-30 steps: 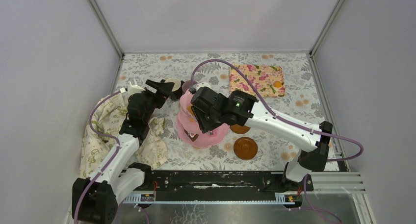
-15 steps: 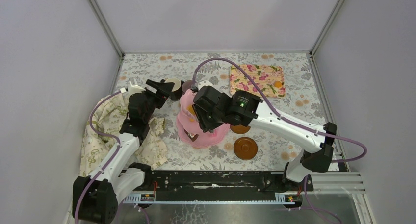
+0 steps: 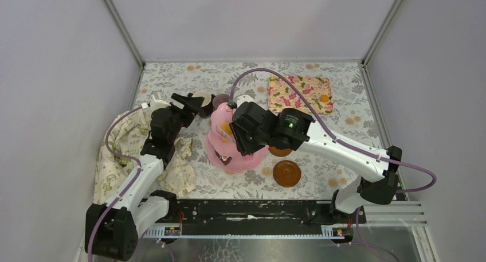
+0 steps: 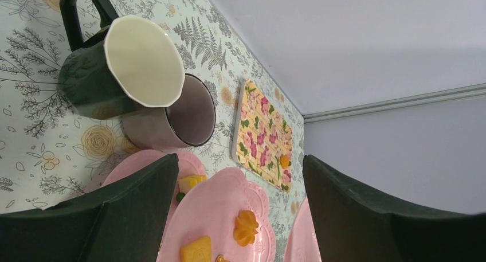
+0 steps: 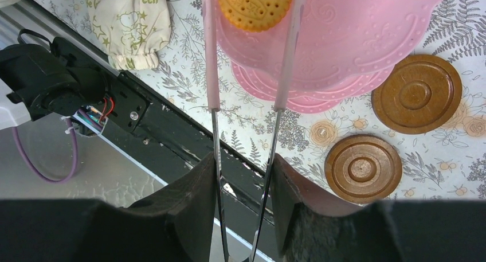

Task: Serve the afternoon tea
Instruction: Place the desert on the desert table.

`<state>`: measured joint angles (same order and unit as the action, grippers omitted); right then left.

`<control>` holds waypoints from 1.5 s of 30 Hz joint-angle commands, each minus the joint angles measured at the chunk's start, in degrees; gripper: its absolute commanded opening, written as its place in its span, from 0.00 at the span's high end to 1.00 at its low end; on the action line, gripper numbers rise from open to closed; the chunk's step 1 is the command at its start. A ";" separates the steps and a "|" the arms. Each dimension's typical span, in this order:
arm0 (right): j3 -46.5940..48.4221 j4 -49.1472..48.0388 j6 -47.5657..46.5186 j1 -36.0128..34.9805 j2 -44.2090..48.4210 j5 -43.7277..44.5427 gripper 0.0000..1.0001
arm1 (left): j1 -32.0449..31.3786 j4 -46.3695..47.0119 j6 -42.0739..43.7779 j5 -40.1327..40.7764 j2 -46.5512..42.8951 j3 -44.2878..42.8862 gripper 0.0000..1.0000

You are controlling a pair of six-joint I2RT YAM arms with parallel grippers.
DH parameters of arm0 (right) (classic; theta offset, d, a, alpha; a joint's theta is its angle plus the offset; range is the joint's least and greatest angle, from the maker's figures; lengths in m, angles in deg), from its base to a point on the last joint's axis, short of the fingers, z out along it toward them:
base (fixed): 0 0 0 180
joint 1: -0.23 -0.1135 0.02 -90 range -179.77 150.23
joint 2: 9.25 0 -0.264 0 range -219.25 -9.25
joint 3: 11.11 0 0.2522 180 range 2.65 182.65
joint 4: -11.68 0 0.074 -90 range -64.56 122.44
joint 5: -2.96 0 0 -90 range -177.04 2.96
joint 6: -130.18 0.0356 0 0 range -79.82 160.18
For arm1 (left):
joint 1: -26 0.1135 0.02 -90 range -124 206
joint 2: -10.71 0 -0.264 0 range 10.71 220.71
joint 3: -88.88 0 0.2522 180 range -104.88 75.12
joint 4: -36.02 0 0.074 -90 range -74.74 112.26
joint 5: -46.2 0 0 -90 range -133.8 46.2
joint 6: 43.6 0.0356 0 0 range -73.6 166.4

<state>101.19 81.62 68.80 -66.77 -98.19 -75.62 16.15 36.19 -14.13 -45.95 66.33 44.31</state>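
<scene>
The desk (image 3: pixel 172 73), covered in a grey leaf print, carries everything: a beige cloth (image 3: pixel 123 153) bunched at its left edge, the pink cake stand (image 3: pixel 218 137) near the middle, and the floral tray (image 3: pixel 301 93) at the far right. Two brown saucers (image 3: pixel 286 173) lie just right of the stand's base, one partly under the right arm. Two dark mugs (image 4: pixel 114 73) stand side by side and touching just behind the stand. The left end effector (image 4: pixel 239 164) hovers near them, spread wide and holding nothing. The right end effector (image 5: pixel 243 187) is narrowed on a pair of tongs (image 5: pixel 211 73), whose long arms run straight out from it toward the stand. Their tips pinch a round orange biscuit (image 5: pixel 254 7). The biscuit lies over one of the stand's pink tiers, well inside the scalloped rim; whether it already touches the plate cannot be told. The right arm is plainly the one over the stand, so the coming move looks like its own: the landing spot sits directly beneath the tong tips, and easing the squeeze should set the biscuit down there
</scene>
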 commanded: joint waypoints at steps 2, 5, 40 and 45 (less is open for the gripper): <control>-0.63 -2.49 -1.45 0.38 3.28 1.91 0.57 | 0.42 3.14 0.59 0.01 0.36 -1.18 0.14; -0.85 -2.61 -1.55 0.38 3.79 1.93 0.57 | 0.34 3.12 0.68 0.00 0.39 -1.19 0.14; -3.88 -4.28 -2.51 -0.42 8.38 2.76 0.54 | 0.42 0.55 1.81 1.08 -0.67 -2.45 0.14; -5.44 -4.63 -2.86 -0.60 9.59 3.06 0.55 | 0.36 -0.32 2.30 1.58 -0.78 -3.03 0.14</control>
<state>96.82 78.67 66.98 -66.90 -91.40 -74.15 16.31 35.38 -13.32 -45.51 66.46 43.61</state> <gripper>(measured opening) 0.458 0.860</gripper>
